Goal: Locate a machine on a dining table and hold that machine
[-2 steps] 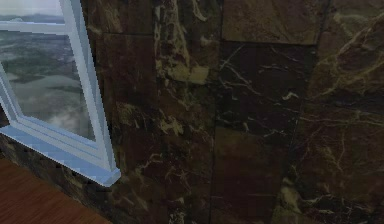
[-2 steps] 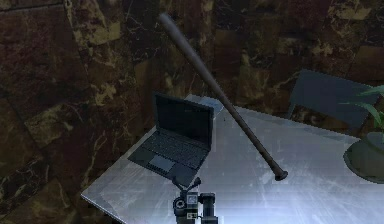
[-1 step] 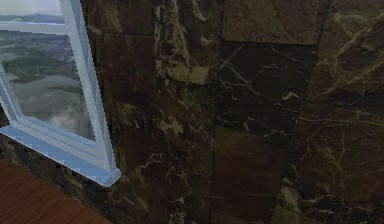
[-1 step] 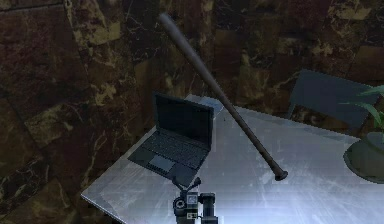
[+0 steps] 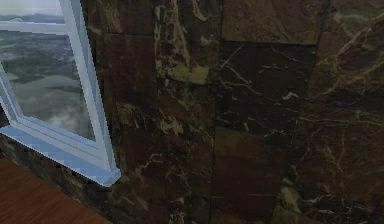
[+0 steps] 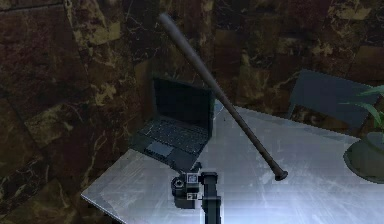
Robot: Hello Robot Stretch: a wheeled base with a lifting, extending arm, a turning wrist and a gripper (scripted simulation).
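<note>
Arm side view. Arm (image 6: 212, 208) comes up from the bottom edge; fingers (image 6: 192, 172) sit low over the near part of the pale bench (image 6: 240, 165). Cannot tell how the fingers stand or whether they have hold of anything.

Just beyond the fingers and slightly left: an open dark laptop (image 6: 180, 118), the machine, on the bench's far left corner with its screen upright and facing the fingers. Contact between the two cannot be judged.

Right of the fingers: a baseball bat (image 6: 225, 105) slants across, one end on the bench and the other high up, above the laptop. Well to the right: a potted plant (image 6: 368, 152). Beyond that: a grey chair back (image 6: 328, 98).

Farthest out: a dark marble wall (image 6: 80, 70).

Forward view: the same dark marble (image 5: 260, 110), a white-framed window (image 5: 85, 100) at left, and wood floor (image 5: 30, 198).
</note>
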